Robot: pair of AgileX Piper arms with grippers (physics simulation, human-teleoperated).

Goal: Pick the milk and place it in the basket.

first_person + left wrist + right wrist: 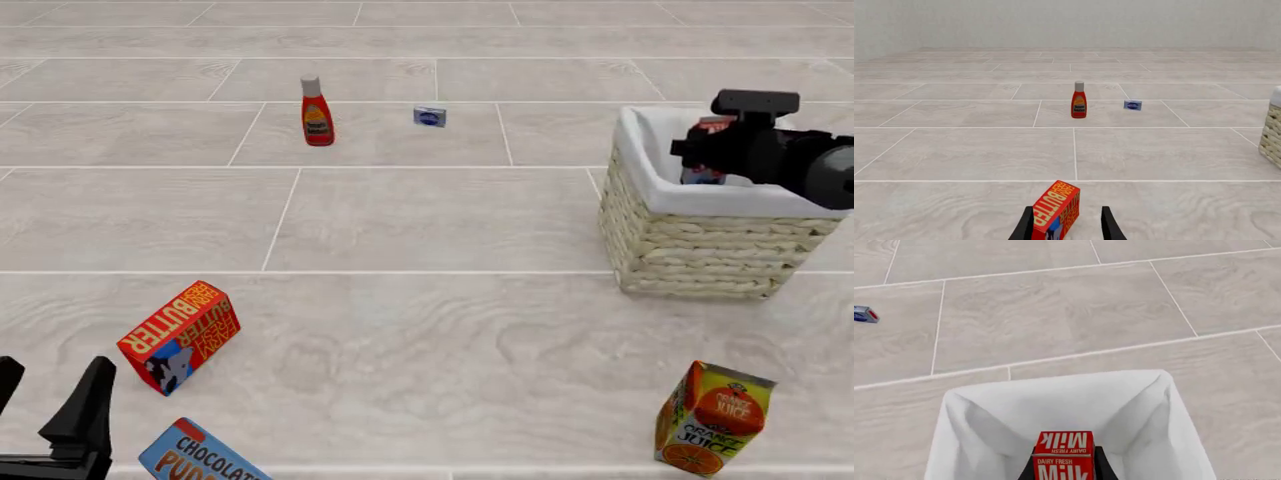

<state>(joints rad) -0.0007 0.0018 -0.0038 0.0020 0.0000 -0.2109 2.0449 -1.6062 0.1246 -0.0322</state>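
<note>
My right gripper (697,148) is shut on the milk (707,172), a small carton with a red top and white lettering. It holds the carton upright inside the basket (694,245), a big woven cream one with a white lining, at the right. In the right wrist view the milk (1064,455) sits between the fingers of the right gripper (1064,469), with the basket lining (987,430) right below it. The carton's base is below the rim. My left gripper (51,390) stands open and holds nothing at the front left.
A red butter box (178,337) lies tilted just ahead of the left gripper (1067,212). A blue chocolate pudding box (200,458) is beside it, and an orange juice carton (714,420) stands front right. A ketchup bottle (316,112) and small blue tin (430,117) are far back.
</note>
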